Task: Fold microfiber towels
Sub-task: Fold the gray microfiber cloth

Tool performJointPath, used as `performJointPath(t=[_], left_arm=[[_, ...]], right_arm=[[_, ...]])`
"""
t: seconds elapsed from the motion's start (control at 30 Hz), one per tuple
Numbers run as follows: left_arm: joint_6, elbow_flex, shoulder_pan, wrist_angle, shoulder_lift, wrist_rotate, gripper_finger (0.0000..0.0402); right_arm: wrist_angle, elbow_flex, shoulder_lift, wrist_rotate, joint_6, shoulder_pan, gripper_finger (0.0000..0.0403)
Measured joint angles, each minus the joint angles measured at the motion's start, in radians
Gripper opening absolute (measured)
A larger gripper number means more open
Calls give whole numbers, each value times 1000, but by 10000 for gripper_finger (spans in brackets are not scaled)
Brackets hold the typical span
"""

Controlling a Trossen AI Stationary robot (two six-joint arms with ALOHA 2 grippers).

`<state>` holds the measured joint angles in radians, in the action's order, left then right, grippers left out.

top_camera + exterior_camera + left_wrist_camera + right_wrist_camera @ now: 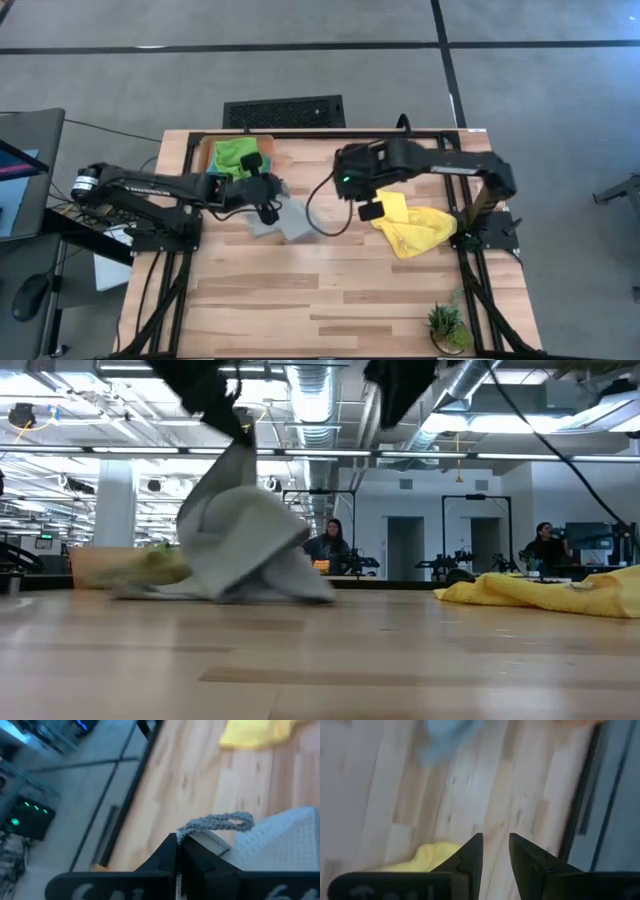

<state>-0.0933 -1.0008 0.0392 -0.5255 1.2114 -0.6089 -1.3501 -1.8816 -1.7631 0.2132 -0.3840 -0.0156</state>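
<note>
Folding looks barely begun on the desk (330,300): the yellow towel (415,230) lies crumpled near the right edge and a lime green towel (235,155) sits bunched near the far-left corner. Left of centre, the left tool (268,208) is clamped on the light grey towel (285,220), lifting one edge. The right tool (370,210), fingers apart and empty, hangs above the yellow towel's inner edge.

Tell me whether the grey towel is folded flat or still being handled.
Being handled. The left pincer grips one edge of the grey towel and lifts it into a tent above the table; the rest trails on the wood.
</note>
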Motion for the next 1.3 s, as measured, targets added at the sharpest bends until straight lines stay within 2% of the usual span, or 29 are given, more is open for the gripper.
performJointPath(t=[0.13, 0.23, 0.37, 0.47, 0.53, 0.63, 0.87, 0.93, 1.1, 1.17, 1.3], left_arm=[[-44, -98, -9, 2, 0, 2, 0], [-87, -163, -20, -2, 0, 4, 0], [-136, -243, -29, -5, 3, 20, 0], [-163, -291, -30, -10, 17, 25, 0], [-178, -316, -30, -11, 24, 28, 0], [-193, -364, -30, -4, 56, 28, 0], [-243, -482, -31, -53, 174, -2, 0], [-245, -511, -36, -118, 208, -29, 0], [-262, -550, -48, -151, 269, -128, 0], [-269, -551, -53, -149, 284, -132, 0], [-268, -552, -57, -142, 292, -127, 0]], right_arm=[[68, 14, 85, -58, -10, -7, 118], [191, 113, 165, -99, -24, -13, 118], [430, 320, 281, -91, -40, -17, 118], [679, 467, 348, -82, -36, -19, 118], [841, 547, 363, -80, -53, -19, 118], [997, 623, 349, -73, -105, -25, 118], [1259, 643, 244, 103, -174, 0, 118], [1312, 642, 226, 133, -174, 9, 118], [1367, 639, 207, 280, -163, 48, 118], [1356, 646, 207, 364, -166, 71, 118], [1395, 643, 187, 447, -166, 98, 118]])
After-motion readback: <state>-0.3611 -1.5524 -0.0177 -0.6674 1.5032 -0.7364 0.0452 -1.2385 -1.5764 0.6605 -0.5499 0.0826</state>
